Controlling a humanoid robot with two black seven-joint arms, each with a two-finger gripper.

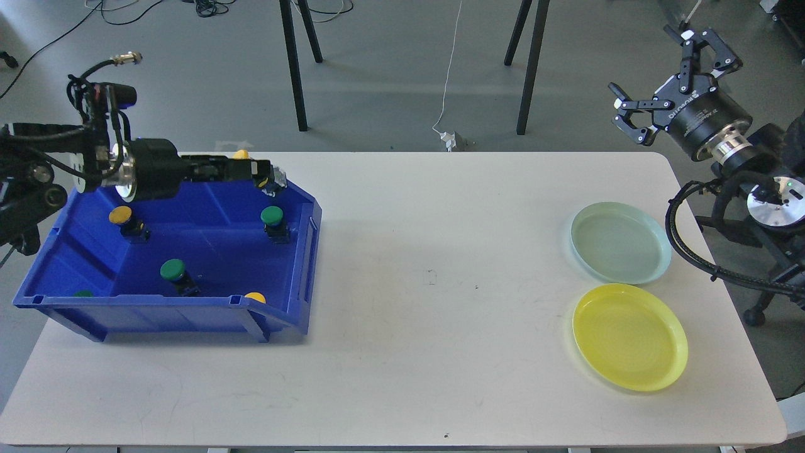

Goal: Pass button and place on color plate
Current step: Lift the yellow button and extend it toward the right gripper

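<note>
The picking step is judged under way: the left tool (272, 178) is reached into the blue bin (302, 277) near a green button (272, 217) (closed on a yellow button), and the right tool (661, 75) is held wide open and empty.

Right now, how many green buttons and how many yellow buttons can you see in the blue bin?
Green buttons: 3, the last only peeking over the blue bin's front wall
Yellow buttons: 2, one partly hidden
Total: 5
</note>
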